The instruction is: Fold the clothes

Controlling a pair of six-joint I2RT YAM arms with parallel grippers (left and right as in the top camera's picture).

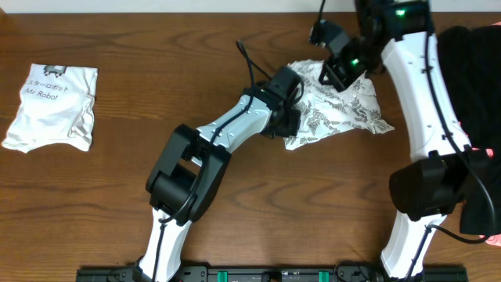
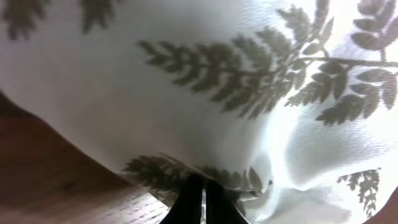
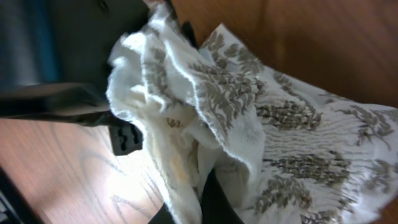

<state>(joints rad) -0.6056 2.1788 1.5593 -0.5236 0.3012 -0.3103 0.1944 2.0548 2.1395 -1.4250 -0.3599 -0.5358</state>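
The clothes (image 1: 344, 110), a thin white fabric printed with grey fern leaves, lie crumpled on the wooden table right of centre. My left gripper (image 1: 293, 117) is at their left edge. In the left wrist view the fabric (image 2: 236, 93) fills the frame, and the gripper (image 2: 202, 198) has its dark fingers pressed together with the cloth's edge caught at their tips. My right gripper (image 1: 333, 74) is at the upper corner of the clothes. In the right wrist view a bunched fold of the fabric (image 3: 205, 106) rises from the gripper (image 3: 202, 202), which is shut on it.
A plain white shirt printed "Mr Robot" (image 1: 53, 106) lies at the far left. A black garment (image 1: 479, 70) is piled at the right edge behind the right arm, with a bit of pink (image 1: 495, 236) lower down. The table's front rail (image 1: 266, 274) runs along the bottom.
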